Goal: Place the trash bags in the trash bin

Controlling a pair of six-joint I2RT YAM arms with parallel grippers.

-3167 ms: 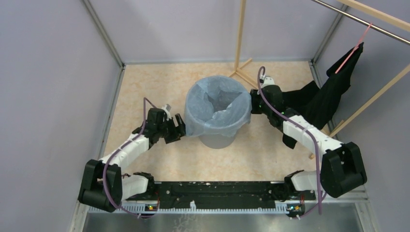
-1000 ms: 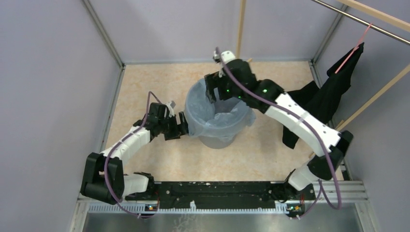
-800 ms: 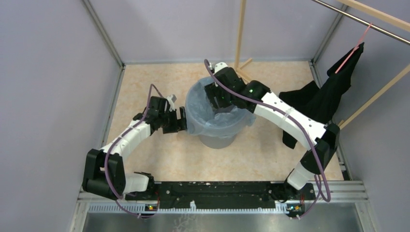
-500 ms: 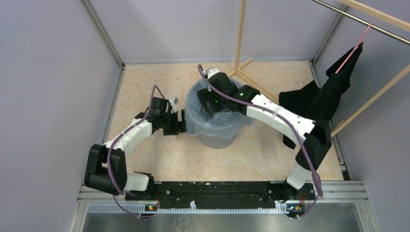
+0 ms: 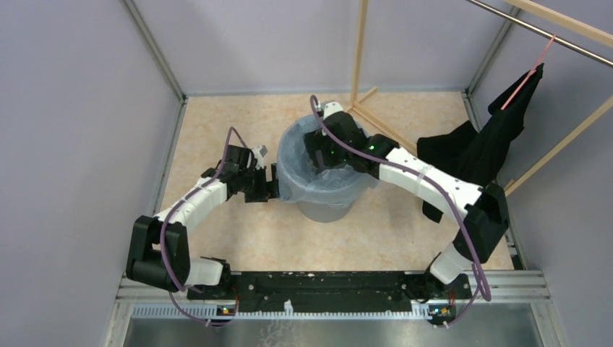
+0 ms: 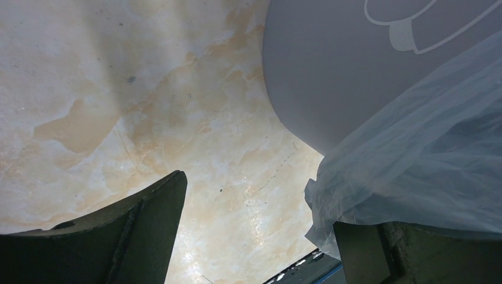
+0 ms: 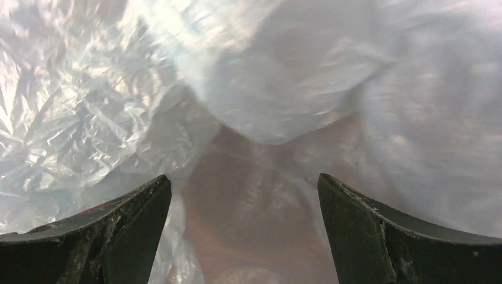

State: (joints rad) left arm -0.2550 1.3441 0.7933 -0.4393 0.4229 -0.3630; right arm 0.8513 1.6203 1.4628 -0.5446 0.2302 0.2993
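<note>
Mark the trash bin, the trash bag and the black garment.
trash bin (image 5: 323,212), top view, bare grey wall.
trash bag (image 5: 318,190), top view, front overhang.
black garment (image 5: 473,150), top view, hanging middle.

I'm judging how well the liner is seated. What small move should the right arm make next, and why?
Probably press the right gripper a little deeper into the trash bin. Its jaws stand open inside the mouth, and the trash bag film ahead of them looks loose and crumpled, while the edge already drapes over the rim.
</note>
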